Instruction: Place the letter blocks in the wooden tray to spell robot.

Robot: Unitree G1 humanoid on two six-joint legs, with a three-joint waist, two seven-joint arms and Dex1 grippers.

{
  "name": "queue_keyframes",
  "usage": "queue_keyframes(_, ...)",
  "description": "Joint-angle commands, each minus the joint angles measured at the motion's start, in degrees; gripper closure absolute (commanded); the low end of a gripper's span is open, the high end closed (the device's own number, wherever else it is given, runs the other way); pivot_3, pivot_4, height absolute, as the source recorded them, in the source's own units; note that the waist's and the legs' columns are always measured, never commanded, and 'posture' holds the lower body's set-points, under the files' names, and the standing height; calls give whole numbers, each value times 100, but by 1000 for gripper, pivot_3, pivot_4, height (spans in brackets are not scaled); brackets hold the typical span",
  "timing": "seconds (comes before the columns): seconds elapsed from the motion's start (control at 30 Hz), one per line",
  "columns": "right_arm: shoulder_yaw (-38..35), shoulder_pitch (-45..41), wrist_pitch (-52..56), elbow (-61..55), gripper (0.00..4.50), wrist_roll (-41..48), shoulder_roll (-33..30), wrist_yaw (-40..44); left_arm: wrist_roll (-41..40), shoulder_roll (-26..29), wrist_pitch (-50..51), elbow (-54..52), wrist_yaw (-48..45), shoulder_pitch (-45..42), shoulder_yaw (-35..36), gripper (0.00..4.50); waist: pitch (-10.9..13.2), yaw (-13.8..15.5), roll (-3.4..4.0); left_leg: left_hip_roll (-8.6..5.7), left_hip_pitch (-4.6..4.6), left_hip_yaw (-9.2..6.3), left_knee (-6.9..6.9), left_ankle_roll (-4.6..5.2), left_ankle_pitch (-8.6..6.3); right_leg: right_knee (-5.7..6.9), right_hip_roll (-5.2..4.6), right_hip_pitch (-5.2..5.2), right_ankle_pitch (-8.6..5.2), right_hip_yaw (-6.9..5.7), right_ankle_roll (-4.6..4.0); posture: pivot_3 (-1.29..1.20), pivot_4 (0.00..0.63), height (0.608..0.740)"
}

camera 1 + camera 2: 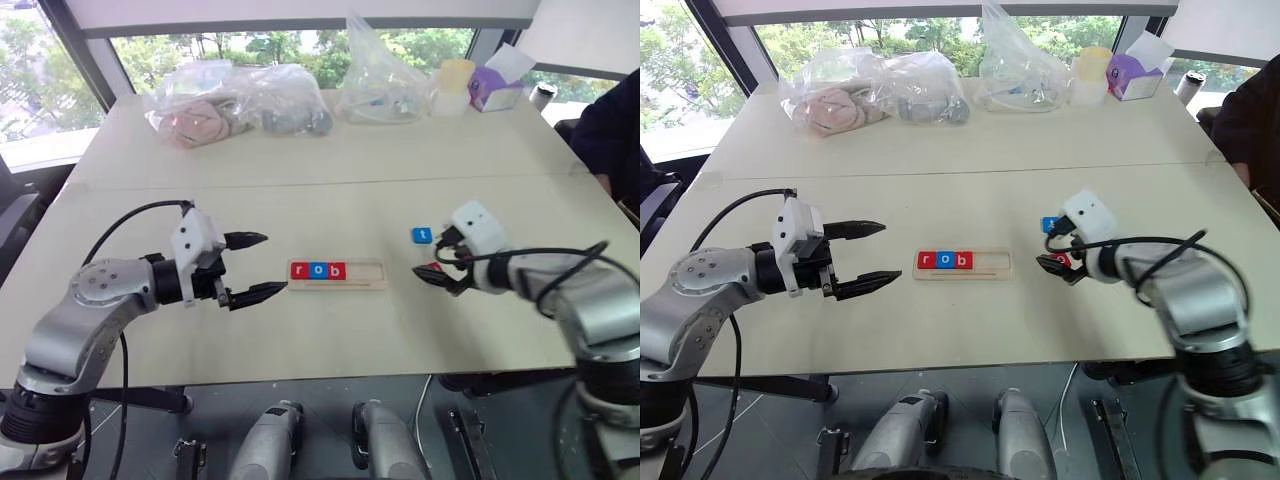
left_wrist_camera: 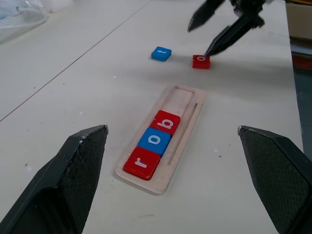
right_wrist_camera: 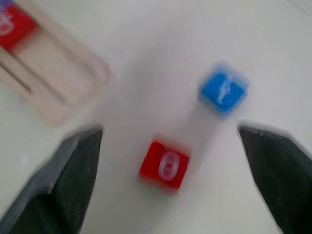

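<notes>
Over red o block (image 3: pixel 164 165), right gripper (image 3: pixel 168 180) spread

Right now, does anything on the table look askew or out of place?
Nothing damaged or spilled. The wooden tray holds r, o, b in a neat row. The red o block and blue t block lie loose on the table beside the open right end effector, the o sitting skewed.

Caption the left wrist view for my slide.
Wooden tray holds r, o, b; blue t and red o wait beyond.
</notes>
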Motion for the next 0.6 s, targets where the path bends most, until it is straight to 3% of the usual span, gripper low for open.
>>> queue_keyframes(0.03,170,-14,-2613,1310,13,-246,-300,1383,61,38,-122,-19,-38,-122,13,0,0,-11,-1,0,2,4,1,1,-1,0,0,1,1,0,1,0,150,729)
queue_keyframes(0.13,595,-391,-4464,2828,13,-786,-352,2070,93,24,-145,-3,-34,-151,15,0,1,-4,0,0,6,8,3,1,0,1,-1,4,3,1,1,0,150,729)
queue_keyframes(0.27,994,-1156,-5700,4404,13,-1268,-182,2575,109,19,-142,-51,1,-120,42,0,3,-24,1,1,9,13,4,0,0,5,-2,3,17,7,-23,0,150,729)
queue_keyframes(0.43,1227,-1869,-6569,5753,13,-1641,121,2854,108,29,-121,-134,62,-43,106,0,3,-5,1,5,15,16,-1,-1,0,7,1,2,18,11,-24,0,150,729)
queue_keyframes(0.6,1335,-2102,-6923,6354,13,-1852,330,3139,84,51,-100,-229,123,41,160,0,3,11,1,1,14,16,1,-1,0,6,1,3,18,18,-24,0,150,729)
